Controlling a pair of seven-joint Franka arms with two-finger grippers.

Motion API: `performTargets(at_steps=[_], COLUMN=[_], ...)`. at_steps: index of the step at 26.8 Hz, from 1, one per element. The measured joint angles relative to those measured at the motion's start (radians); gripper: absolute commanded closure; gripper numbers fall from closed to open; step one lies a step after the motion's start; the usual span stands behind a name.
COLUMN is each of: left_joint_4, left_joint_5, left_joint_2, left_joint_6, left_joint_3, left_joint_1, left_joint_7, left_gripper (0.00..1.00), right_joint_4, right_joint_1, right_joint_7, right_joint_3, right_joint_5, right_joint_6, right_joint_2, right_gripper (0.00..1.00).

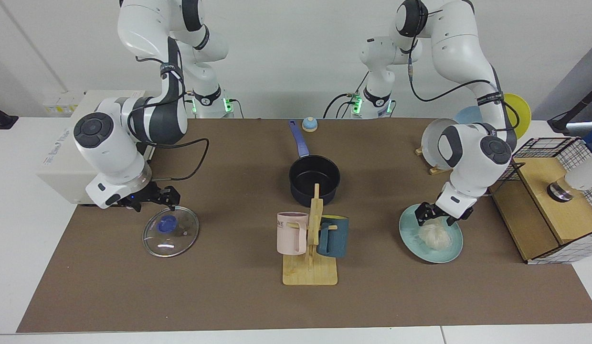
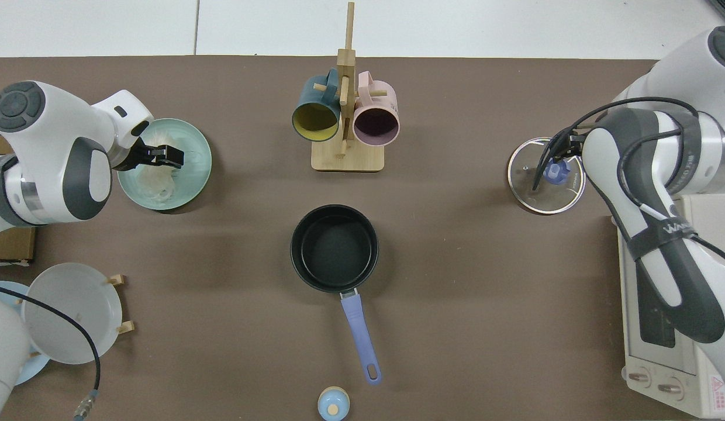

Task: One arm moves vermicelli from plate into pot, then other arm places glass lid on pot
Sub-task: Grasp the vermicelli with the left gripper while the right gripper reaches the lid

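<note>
The pale teal plate holds the whitish vermicelli. My left gripper is low over the plate, open, its fingers straddling the far ball, which is partly hidden. The black pot with its blue-purple handle stands empty mid-table. The glass lid lies flat on the mat. My right gripper hovers open well above the lid's far edge; the arm hides it in the top view.
A wooden mug rack with a pink and a dark teal mug stands between pot and front edge. A toaster oven, a dish rack with a grey plate and a wooden box line the sides.
</note>
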Motion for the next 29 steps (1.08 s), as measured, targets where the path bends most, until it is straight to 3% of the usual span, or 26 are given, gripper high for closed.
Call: performTargets(at_steps=[1,5,6,7,19,29], left_joint_4=[-0.011,-0.031,-0.031,-0.032,-0.031,-0.025], left_joint_5=[0.000,0.000,0.000,0.000,0.000,0.000], left_joint_2=[0.001,0.002,0.001,0.001,-0.004,-0.037], left_joint_6=[0.020,0.049,0.051,0.051,0.051,0.033], left_joint_3=[0.000,0.000,0.000,0.000,0.003,0.005], left_joint_1=[0.000,0.000,0.000,0.000,0.001,0.003], left_joint_7=[0.000,0.001,0.001,0.001,0.000,-0.003], left_gripper=[0.10,0.78,0.92,1.00,1.00,1.00], right_joint_4=[0.000,-0.006,-0.007,-0.007,-0.085,-0.121], right_joint_1=[0.000,0.000,0.000,0.001,0.013,0.010], right_joint_7=[0.000,0.000,0.000,0.000,-0.006,-0.091], right_joint_3=[0.000,0.000,0.001,0.001,0.003,-0.001], right_joint_5=[0.000,0.000,0.000,0.000,0.001,0.001], right_joint_6=[0.005,0.044,0.058,0.068,0.208,0.214], right_joint_2=[0.002,0.018,0.028,0.036,0.096,0.095], right_gripper=[0.00,0.00,0.00,0.00,0.00,0.00])
